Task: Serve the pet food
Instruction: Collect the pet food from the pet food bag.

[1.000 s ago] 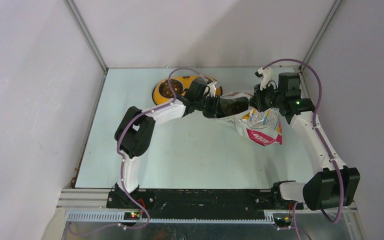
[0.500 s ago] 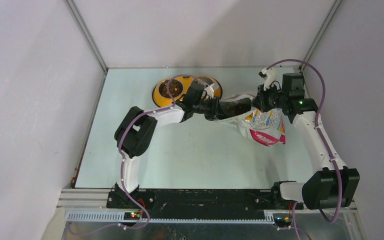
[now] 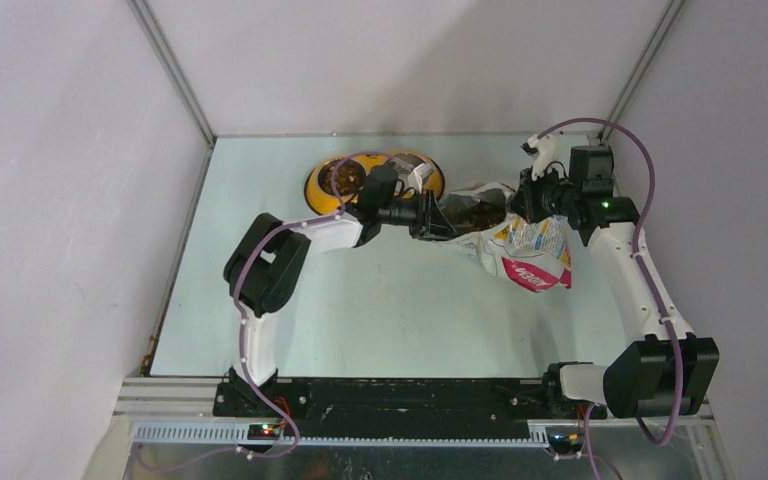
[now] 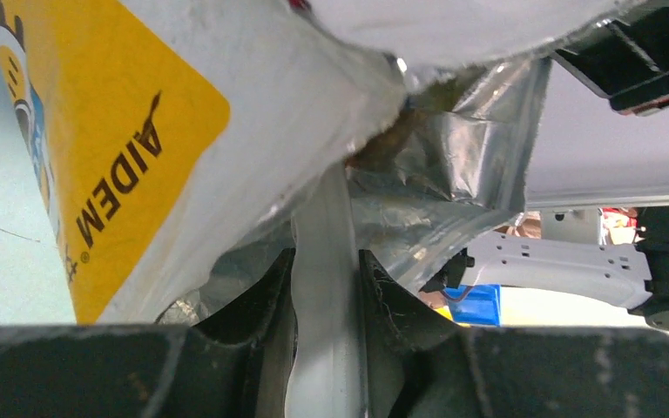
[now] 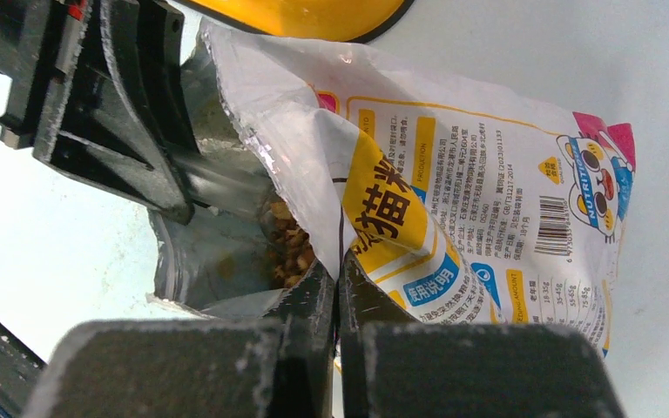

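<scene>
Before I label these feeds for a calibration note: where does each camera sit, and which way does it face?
Top external: above and behind the bases, looking down at the table; the left arm and right arm show.
Left wrist: on the left arm, looking along the left gripper, shut on the clear scoop.
Right wrist: looking along the right gripper, pinching the bag rim above the pet food.
Shared: both wrist views show the bag's open mouth.

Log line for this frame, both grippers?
left gripper: shut on scoop, reaching into bag | right gripper: shut on bag rim | kibble: visible inside bag
</scene>
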### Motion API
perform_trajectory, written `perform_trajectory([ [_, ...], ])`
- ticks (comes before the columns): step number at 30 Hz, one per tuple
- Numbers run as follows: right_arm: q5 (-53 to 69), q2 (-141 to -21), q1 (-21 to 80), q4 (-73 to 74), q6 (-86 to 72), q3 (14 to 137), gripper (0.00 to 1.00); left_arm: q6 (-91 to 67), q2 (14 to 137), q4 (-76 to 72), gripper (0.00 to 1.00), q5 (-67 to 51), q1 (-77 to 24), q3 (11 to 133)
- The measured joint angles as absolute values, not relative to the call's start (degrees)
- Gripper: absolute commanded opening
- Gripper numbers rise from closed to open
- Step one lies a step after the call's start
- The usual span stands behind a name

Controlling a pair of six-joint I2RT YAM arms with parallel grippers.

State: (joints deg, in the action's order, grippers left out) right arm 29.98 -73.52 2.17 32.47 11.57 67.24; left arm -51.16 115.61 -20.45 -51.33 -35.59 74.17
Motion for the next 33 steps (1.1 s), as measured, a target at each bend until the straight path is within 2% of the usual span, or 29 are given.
perform_trajectory([
  [23, 29.5, -75.96, 1.98, 32.29, 15.75, 67.24, 0.0, -55.44, 112.49, -24.82, 0.0, -57.34, -28.56, 70.76],
  [33, 29.5, -76.36, 1.96, 32.34, 16.58, 67.24, 0.0, -61.32, 112.49, -32.36, 0.0, -59.16, -26.5, 68.25],
])
